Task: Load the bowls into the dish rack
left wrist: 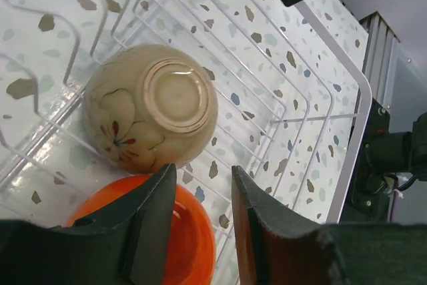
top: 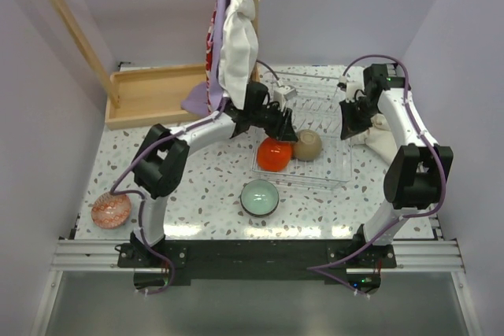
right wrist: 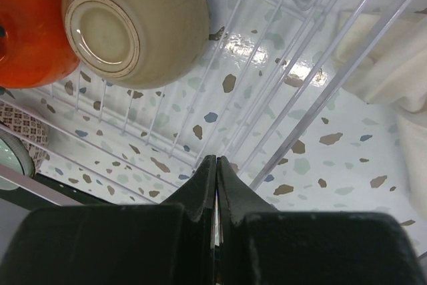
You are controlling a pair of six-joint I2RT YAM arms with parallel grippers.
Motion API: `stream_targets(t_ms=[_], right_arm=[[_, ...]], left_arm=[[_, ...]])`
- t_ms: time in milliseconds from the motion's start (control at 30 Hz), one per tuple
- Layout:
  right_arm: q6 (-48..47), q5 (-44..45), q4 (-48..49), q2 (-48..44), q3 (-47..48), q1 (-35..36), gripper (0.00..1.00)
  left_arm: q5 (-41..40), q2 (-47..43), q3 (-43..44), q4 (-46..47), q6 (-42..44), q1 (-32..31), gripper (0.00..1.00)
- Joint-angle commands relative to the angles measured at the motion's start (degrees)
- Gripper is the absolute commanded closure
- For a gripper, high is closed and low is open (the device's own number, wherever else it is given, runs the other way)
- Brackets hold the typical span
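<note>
Tan bowl (left wrist: 150, 105) w/ flower print upside down in rack (left wrist: 367, 95); L pincer (left wrist: 202, 175) apart, R pincer (right wrist: 216, 161) together.

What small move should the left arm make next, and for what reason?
Probably lift the left gripper straight up, out of the white wire dish rack. Its jaws stand open, and the glossy orange-red bowl seems to rest in the rack beside the tan bowl. The pale mint green bowl waits on the table, outside the rack.
</note>
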Motion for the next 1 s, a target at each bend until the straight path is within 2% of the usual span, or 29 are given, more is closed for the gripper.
stream_targets(t_ms=[0,33,67,167,200,333,400,600,767,800,967], right_arm=[[0.1,-0.5,0.2,-4.1,-0.1,0.2,1.00],[0.2,0.0,0.1,-4.8,-0.2,0.2,0.88],[0.4,0.7,0.2,-5.4,-0.7,0.2,0.80],[0.7,2.4,0.4,-8.7,-2.4,0.2,0.61],[0.8,2.6,0.1,-10.6,-3.2,0.2,0.58],[0.2,4.0,0.3,-14.9,-7.7,0.2,0.55],[0.2,4.0,0.6,-16.0,-10.1,0.2,0.55],[1.3,3.6,1.9,-17.6,-11.5,0.2,0.55],[0.4,3.6,1.1,-16.5,-10.9,0.2,0.55],[0.4,3.5,1.2,-16.4,-11.1,0.2,0.55],[-0.3,2.8,1.1,-16.9,-12.3,0.2,0.55]], left_arm=[[-0.4,-2.1,9.9,-15.0,18.7,-6.0,0.55],[-0.3,-1.9,13.0,-17.8,25.3,-7.0,0.55],[-0.2,-2.0,14.0,-20.5,28.5,-8.7,0.55],[0.0,-3.9,14.4,-30.5,40.1,-10.5,0.54],[0.5,-4.7,13.7,-35.0,42.8,-10.5,0.54],[-1.6,-11.8,5.8,-47.0,58.0,-10.5,0.53],[-5.4,-16.7,-1.2,-50.9,60.8,-10.5,0.53],[-16.3,-31.1,-19.5,-51.9,59.6,-9.9,0.51],[-19.8,-40.9,-26.0,-52.1,62.6,0.3,0.51],[-20.9,-44.6,-27.8,-52.1,62.8,0.6,0.51],[-26.6,-51.8,-34.3,-56.2,60.6,2.2,0.49]])
